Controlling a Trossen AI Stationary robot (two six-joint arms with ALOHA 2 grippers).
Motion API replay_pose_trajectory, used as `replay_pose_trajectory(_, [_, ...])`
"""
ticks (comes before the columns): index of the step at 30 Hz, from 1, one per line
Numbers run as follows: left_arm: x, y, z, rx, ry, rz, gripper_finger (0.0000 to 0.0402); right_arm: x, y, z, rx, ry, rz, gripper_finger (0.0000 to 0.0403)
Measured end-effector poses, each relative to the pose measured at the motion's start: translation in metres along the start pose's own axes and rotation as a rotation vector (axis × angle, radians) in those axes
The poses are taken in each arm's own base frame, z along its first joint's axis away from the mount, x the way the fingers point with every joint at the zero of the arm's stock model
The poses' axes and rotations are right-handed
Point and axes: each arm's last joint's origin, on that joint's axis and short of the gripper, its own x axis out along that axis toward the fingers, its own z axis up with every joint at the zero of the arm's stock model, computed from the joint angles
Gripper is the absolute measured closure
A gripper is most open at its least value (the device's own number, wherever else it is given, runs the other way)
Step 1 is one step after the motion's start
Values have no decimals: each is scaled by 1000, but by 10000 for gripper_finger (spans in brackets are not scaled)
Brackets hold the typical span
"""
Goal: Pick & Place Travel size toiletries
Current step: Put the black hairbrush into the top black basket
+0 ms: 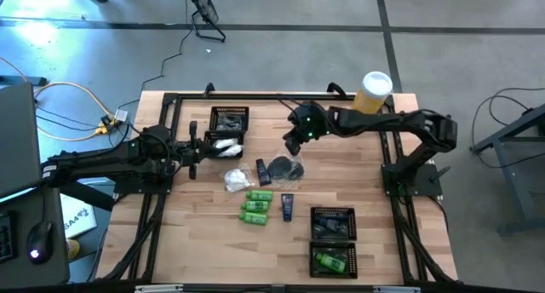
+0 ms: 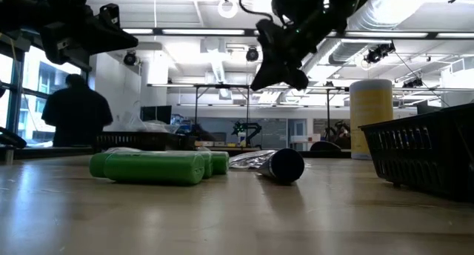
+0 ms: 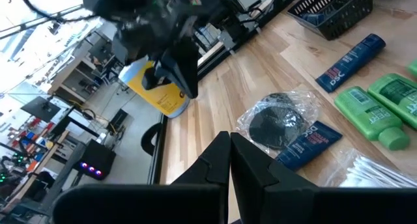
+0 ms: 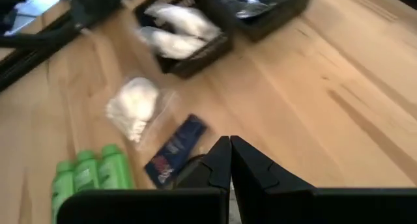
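Observation:
The travel size toiletries lie loose mid-table: three green bottles (image 1: 255, 206) on their sides, a dark blue tube (image 1: 288, 207), a second tube (image 1: 262, 171), a white crinkly packet (image 1: 237, 180) and a round dark case (image 1: 285, 167) in clear wrap. My right gripper (image 1: 294, 145) hangs shut and slanting down above the table, just beyond the round case, holding nothing; its wrist view shows the tube (image 4: 176, 149) and the bottles (image 4: 88, 175) ahead. My left gripper (image 1: 197, 153) waits shut at the left, roughly level, beside the far tray, with nothing in it.
A black mesh tray (image 1: 228, 121) at the far left-centre holds white packets (image 1: 226, 144). Another mesh tray (image 1: 333, 236) at the near right holds a green bottle (image 1: 332, 261). A tall yellow cylinder (image 1: 375, 93) with a white lid stands at the far right. A person (image 2: 74, 110) stands in the room beyond.

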Motion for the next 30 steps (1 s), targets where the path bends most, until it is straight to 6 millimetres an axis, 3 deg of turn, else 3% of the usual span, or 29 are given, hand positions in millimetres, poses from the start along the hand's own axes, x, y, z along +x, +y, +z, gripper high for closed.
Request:
replay_pose_trajectory(8, [0, 0, 0, 0, 1, -1, 394, 0, -15, -3, 140, 65, -49, 401])
replay_pose_trajectory(15, [0, 0, 0, -1, 2, -1, 394, 30, -23, -14, 174, 204, 108, 401])
replay_pose_trajectory(20, [0, -1, -1, -3, 8, -7, 394, 58, -34, -32, 229, 312, 107, 401])
replay_pose_trajectory(30, [0, -2, -2, -5, 20, -19, 394, 64, -39, -34, 217, 281, -3, 394])
